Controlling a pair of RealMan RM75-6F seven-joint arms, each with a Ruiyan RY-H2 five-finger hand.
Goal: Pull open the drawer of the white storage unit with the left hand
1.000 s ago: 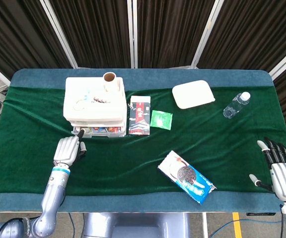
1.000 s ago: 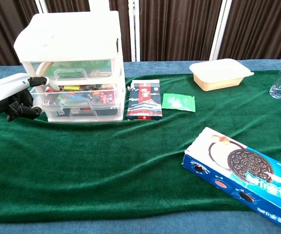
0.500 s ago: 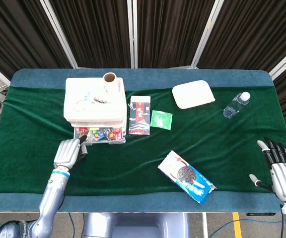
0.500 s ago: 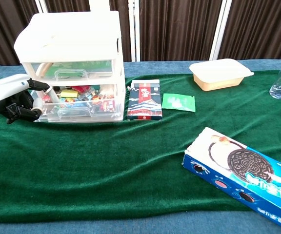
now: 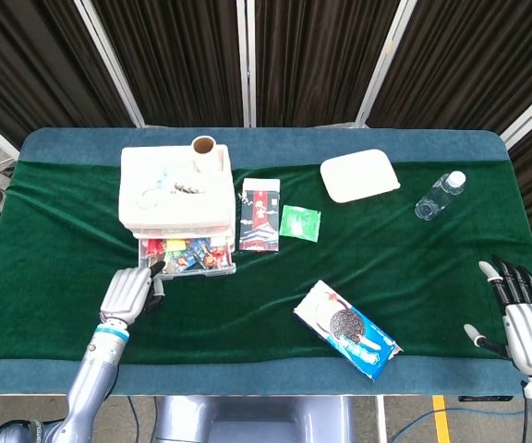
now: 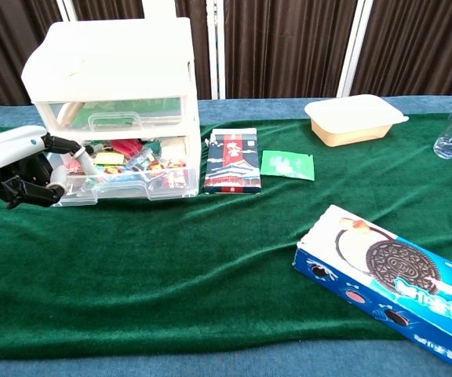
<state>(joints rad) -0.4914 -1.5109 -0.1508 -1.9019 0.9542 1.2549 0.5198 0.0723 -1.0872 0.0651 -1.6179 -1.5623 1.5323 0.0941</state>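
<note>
The left hand (image 6: 18,166) sits low at the near-left of the worktop (image 5: 247,295), its fingers (image 6: 63,145) curled and hooked at the left front corner of the drawer (image 6: 120,177); whether they truly clasp the drawer front or only press against it cannot be told. Just beyond and to the right of this hand, the drawer stands pulled partway out of the white storage unit (image 5: 175,189), and bright packets show inside it. The unit's upper drawers sit flush with its frame. On top of the unit, further back from the hand, rests a white roll with a brown inside.

To the right of the left hand and close to the robot lies a blue cookie box (image 5: 346,329), slanted on the green cloth. Beyond it, just beside the unit's right wall, lies a red and blue packet (image 5: 260,215), and next to that a small green sachet (image 5: 300,222). Further back sits a shallow white lidded container (image 5: 359,174), and well off to the right a clear plastic bottle (image 5: 440,195) stands upright.

The right hand (image 5: 523,318) hovers well above the near-right edge of the worktop, fingers spread apart and holding nothing, well apart from everything else.
</note>
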